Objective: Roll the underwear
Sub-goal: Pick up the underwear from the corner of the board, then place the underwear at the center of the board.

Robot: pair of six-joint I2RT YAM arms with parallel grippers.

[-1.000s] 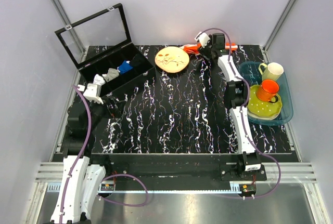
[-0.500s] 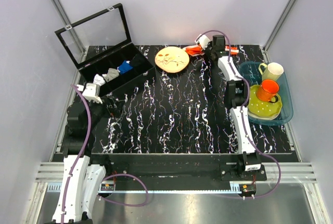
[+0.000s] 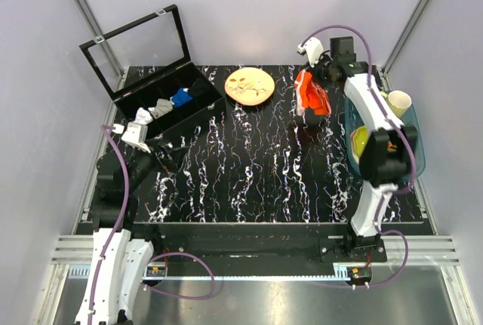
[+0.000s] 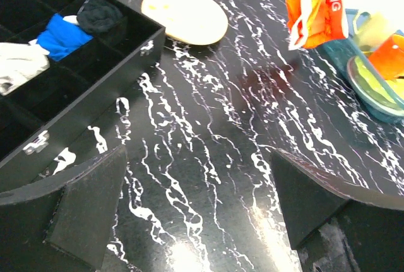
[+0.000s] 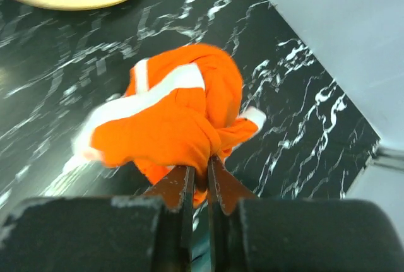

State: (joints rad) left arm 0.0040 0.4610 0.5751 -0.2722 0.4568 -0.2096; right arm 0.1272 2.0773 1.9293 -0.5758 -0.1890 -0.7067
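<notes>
Soft orange cloth underwear; glossy black marbled tabletop

Bright orange underwear with white edging, black table veined white, cream plate.

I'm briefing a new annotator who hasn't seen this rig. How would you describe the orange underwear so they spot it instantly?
Go to the far right of the black marbled table, between the tan plate and the blue tub. There the right gripper holds the underwear in the air. It is the only bright orange cloth, edged in white.
</notes>
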